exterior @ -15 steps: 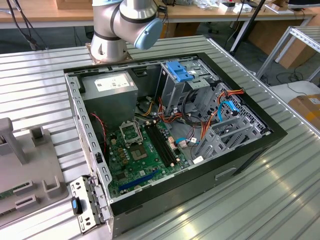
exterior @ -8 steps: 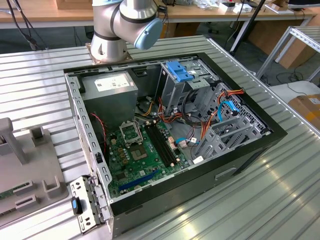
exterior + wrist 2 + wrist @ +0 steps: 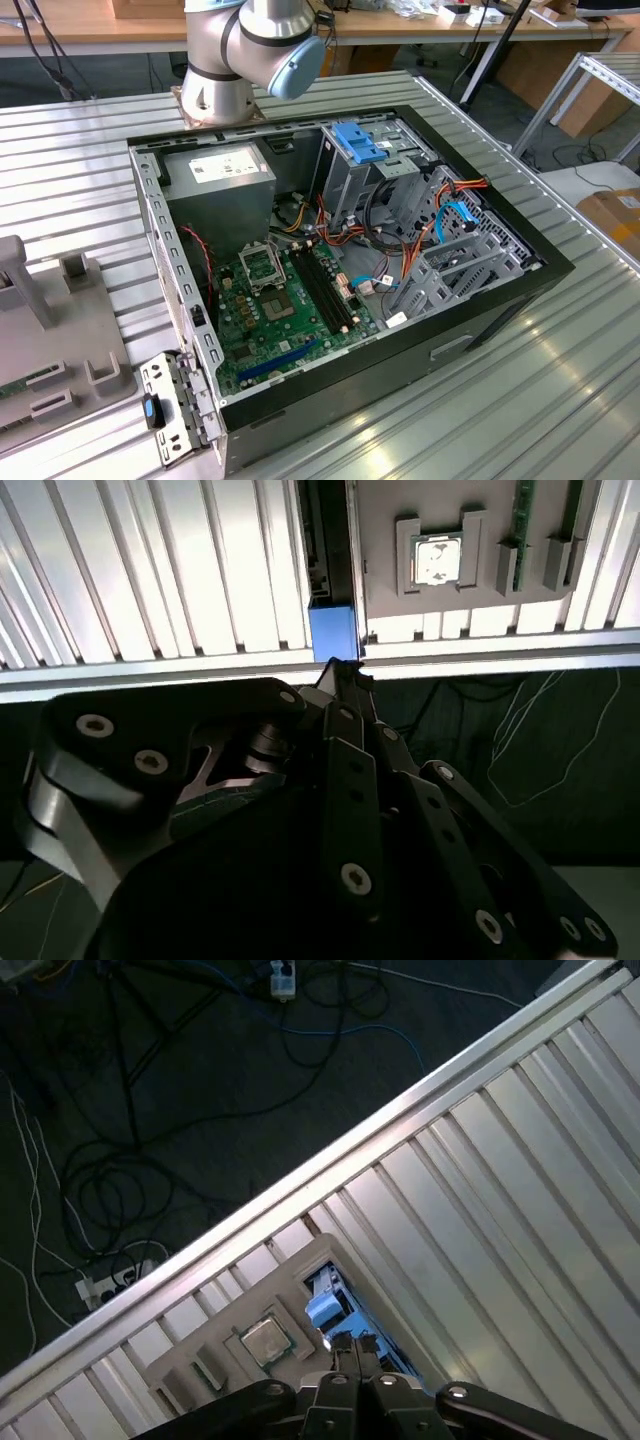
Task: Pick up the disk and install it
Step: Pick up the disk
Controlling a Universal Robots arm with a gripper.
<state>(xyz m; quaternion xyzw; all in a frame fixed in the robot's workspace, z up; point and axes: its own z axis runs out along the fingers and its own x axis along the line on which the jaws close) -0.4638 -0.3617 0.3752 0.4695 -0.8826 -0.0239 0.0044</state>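
The disk [image 3: 176,410] is a silver-grey metal drive with a blue carrier tab, resting in a slot of the grey holder block [image 3: 60,340]. In both wrist views its blue end [image 3: 333,630] [image 3: 325,1310] lies just past my gripper's tips. My gripper [image 3: 341,670] [image 3: 352,1343] hangs well above the disk, its black fingers drawn together with nothing between them. The tall grey drive cage [image 3: 350,185] with a blue bracket on top stands inside the case.
The case holds a green motherboard [image 3: 275,310], a grey power-supply box [image 3: 222,185] and orange and blue cables. The holder block carries a processor chip [image 3: 437,562] [image 3: 265,1340]. The ribbed metal table [image 3: 560,400] ends at an edge near the disk, with floor cables [image 3: 120,1190] beyond it.
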